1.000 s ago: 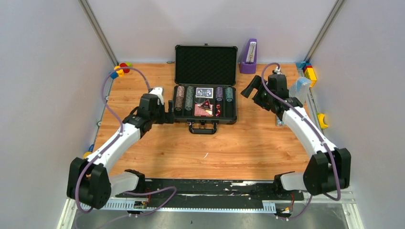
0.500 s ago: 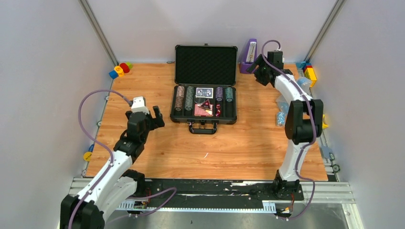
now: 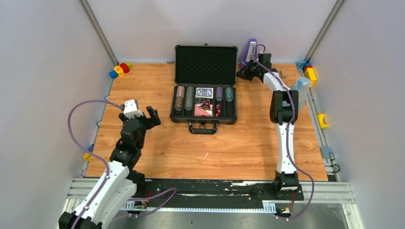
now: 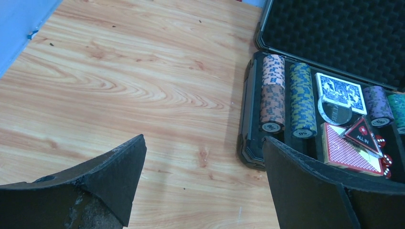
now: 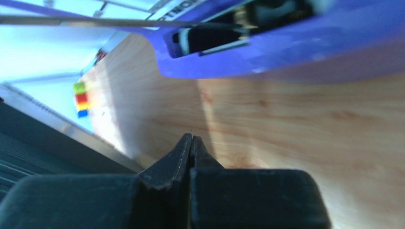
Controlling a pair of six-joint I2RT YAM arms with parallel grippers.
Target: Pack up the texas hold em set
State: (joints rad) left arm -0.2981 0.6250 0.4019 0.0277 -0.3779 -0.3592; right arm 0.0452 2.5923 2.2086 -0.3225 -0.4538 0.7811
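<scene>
From my station, the wooden worktop fills most of the overhead view. The black hard case lies at the far middle of it with its foam-lined lid standing upright and its handle facing the arm bases.

The left end effector hovers over bare wood just left of the case. On its wrist camera I see it released, fingers spread wide with nothing between them.

The right arm reaches to the far edge. Its end effector sits low beside the case's far right corner, close to the purple upright object. On the right wrist camera it is clenched, the two fingers pressed together on nothing, with the purple base looming just ahead. I cannot tell whether they touch.

Inside the case, the chip rolls lie in channels: two on the left and two on the right. Between them sit a black-and-white card deck toward the lid and a red-backed deck toward the handle. The dark red triangle, marked ALL IN, rests on the red-backed deck's corner. The red dice sit just right of that deck.
</scene>
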